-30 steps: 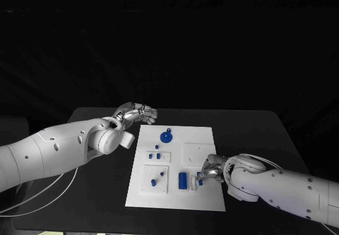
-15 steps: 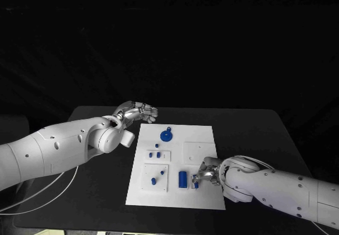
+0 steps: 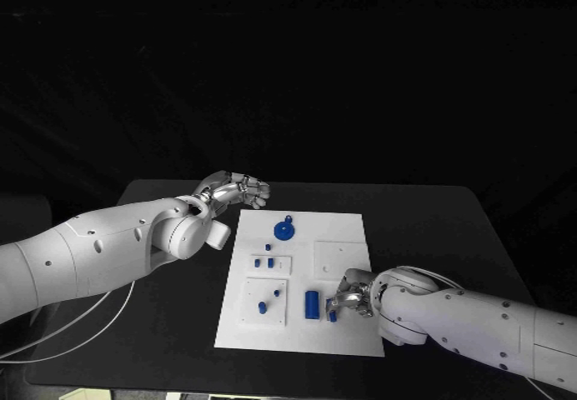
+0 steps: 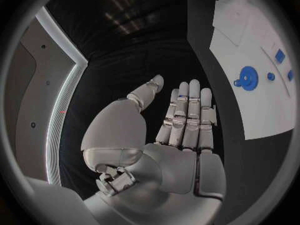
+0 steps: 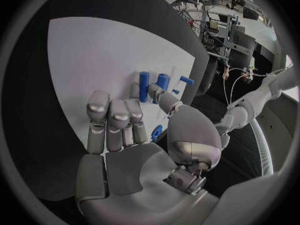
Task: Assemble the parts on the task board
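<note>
1. The task board (image 3: 343,333) is sitting in the middle of the black table (image 3: 445,217), with blue parts dotted over it: a round gear (image 3: 283,232) near the far end and a cylinder (image 3: 312,305) near the front.
2. The right hand (image 3: 351,298) is hovering low over the board's right side, just beside the cylinder. Can't tell if it's pinching a small blue part (image 5: 156,132) by its thumb.
3. The left hand (image 3: 232,192) is hanging off the board's far left corner, fingers straight and side by side, holding nothing.

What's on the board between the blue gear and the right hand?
Head view: between the blue gear and the right hand lies a raised white square on the task board, no blue parts there.
</note>
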Controlling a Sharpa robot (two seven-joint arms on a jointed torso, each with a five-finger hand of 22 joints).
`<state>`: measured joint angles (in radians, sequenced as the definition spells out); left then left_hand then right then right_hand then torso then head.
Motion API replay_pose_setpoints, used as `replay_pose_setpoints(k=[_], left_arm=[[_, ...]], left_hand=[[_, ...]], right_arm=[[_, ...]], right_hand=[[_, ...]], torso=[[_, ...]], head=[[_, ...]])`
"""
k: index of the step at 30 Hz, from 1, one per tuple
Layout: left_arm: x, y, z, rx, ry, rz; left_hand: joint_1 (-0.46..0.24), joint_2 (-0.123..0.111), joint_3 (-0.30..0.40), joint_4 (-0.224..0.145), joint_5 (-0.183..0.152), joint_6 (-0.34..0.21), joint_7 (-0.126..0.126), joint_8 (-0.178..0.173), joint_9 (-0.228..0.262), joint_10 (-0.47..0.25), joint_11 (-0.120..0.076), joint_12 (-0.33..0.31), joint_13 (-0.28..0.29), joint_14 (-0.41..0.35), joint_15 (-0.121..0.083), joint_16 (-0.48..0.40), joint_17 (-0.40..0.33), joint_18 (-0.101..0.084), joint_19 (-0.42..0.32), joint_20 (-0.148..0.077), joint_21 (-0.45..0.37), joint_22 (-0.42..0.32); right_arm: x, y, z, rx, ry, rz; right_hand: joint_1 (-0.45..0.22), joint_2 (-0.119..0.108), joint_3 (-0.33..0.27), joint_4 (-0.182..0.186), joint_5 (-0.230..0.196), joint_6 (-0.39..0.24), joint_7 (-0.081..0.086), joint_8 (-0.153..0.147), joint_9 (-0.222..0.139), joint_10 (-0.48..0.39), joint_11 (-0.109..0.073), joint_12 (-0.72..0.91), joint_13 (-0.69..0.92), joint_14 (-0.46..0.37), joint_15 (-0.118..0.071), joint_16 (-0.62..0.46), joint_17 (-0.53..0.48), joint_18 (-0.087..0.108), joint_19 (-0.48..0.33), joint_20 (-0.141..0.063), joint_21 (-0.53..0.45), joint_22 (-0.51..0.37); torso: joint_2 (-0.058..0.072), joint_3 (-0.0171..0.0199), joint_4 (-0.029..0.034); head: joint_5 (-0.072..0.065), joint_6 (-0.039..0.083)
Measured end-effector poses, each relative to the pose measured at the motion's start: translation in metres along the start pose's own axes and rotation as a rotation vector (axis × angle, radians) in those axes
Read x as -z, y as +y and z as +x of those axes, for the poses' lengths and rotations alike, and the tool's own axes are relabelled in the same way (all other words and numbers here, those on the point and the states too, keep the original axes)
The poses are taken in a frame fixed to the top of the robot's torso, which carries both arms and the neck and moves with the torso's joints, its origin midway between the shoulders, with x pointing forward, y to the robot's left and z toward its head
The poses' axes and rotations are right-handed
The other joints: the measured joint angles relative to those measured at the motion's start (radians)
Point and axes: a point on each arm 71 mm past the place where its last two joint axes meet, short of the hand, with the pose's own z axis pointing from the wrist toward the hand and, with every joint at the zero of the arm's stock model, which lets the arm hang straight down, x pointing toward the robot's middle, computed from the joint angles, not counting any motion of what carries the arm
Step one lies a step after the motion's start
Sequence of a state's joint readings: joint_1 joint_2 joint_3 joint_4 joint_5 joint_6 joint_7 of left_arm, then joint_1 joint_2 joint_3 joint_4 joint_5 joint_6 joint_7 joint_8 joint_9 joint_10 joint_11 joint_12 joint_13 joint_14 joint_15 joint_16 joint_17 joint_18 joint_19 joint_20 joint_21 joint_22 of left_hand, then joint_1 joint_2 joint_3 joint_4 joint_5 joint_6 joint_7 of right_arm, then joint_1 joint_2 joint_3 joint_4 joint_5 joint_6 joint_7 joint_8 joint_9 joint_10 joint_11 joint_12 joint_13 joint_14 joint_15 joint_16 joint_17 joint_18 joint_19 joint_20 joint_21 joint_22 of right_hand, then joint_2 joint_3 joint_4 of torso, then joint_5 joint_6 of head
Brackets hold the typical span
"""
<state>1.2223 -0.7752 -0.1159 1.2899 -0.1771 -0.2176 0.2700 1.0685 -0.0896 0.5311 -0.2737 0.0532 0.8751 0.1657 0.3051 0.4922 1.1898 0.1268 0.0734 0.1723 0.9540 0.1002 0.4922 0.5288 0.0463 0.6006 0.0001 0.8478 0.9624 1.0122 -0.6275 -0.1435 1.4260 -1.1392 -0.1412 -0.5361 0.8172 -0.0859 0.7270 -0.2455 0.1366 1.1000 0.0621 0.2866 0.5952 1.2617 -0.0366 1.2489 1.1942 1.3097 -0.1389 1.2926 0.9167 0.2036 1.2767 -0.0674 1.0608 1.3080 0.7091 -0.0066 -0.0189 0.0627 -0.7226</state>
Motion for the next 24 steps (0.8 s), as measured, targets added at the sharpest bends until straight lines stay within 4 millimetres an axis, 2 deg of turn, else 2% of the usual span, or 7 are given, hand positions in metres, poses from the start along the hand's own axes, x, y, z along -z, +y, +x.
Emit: replay_pose_setpoints(k=[11, 15, 19, 24], left_arm=[[0.0001, 0.0000, -0.0005, 0.000, -0.001, 0.000], [0.0001, 0.0000, -0.0005, 0.000, -0.001, 0.000], [0.0001, 0.0000, -0.0004, 0.000, 0.000, 0.000], [0.0001, 0.0000, -0.0004, 0.000, -0.001, 0.000]], left_hand=[[0.000, 0.000, 0.000, 0.000, 0.000, 0.000, 0.000, 0.000, 0.000, 0.000, 0.000, 0.000, -0.001, 0.000, 0.000, 0.000, 0.002, 0.000, 0.000, 0.000, 0.000, 0.000], [0.000, 0.000, 0.000, 0.000, 0.000, 0.000, 0.000, 0.000, 0.000, 0.000, 0.000, 0.000, -0.001, 0.000, 0.000, 0.000, 0.002, 0.000, 0.000, 0.000, 0.000, 0.001], [0.000, 0.000, 0.000, 0.000, 0.000, 0.000, 0.000, 0.000, 0.000, 0.000, 0.000, 0.000, -0.001, 0.000, 0.000, 0.000, 0.003, 0.000, 0.000, 0.000, 0.000, 0.001], [0.000, 0.000, 0.000, 0.000, 0.000, 0.000, 0.000, 0.000, 0.000, 0.000, 0.000, 0.000, -0.001, 0.000, 0.000, 0.000, 0.003, 0.000, 0.000, 0.000, 0.000, 0.001]], right_arm=[[-0.0023, -0.0006, 0.0001, 0.000, -0.002, -0.001], [-0.0030, -0.0008, 0.0005, 0.001, -0.002, 0.000], [-0.0035, -0.0012, 0.0018, 0.002, -0.001, 0.001], [-0.0035, -0.0011, 0.0020, 0.002, -0.001, -0.001]], right_hand=[[-0.004, -0.004, -0.003, 0.003, 0.000, 0.002, -0.002, 0.004, -0.001, 0.000, 0.000, -0.002, -0.002, 0.002, 0.002, -0.004, 0.000, 0.000, 0.000, 0.000, 0.000, 0.000], [-0.017, -0.017, -0.011, 0.010, -0.002, -0.001, 0.001, -0.002, -0.002, 0.000, 0.000, -0.005, -0.002, 0.002, 0.002, -0.004, -0.001, 0.000, 0.000, 0.000, 0.000, 0.000], [-0.045, -0.026, -0.054, 0.007, -0.005, -0.002, 0.002, -0.004, -0.003, -0.001, -0.001, -0.006, -0.002, 0.002, 0.002, -0.004, -0.001, 0.000, 0.000, 0.000, 0.000, 0.000], [-0.067, -0.049, -0.075, 0.023, -0.037, -0.002, 0.002, -0.004, -0.002, -0.002, -0.002, -0.010, -0.003, -0.001, -0.001, -0.004, -0.001, 0.001, 0.000, 0.000, 0.000, 0.000]], torso=[[0.000, -0.0005, 0.0005], [0.000, -0.0005, 0.0005], [0.000, -0.0006, 0.0000], [0.000, -0.0004, -0.0001]], head=[[0.005, -0.002], [0.006, -0.002], [0.007, -0.002], [0.007, -0.003]])
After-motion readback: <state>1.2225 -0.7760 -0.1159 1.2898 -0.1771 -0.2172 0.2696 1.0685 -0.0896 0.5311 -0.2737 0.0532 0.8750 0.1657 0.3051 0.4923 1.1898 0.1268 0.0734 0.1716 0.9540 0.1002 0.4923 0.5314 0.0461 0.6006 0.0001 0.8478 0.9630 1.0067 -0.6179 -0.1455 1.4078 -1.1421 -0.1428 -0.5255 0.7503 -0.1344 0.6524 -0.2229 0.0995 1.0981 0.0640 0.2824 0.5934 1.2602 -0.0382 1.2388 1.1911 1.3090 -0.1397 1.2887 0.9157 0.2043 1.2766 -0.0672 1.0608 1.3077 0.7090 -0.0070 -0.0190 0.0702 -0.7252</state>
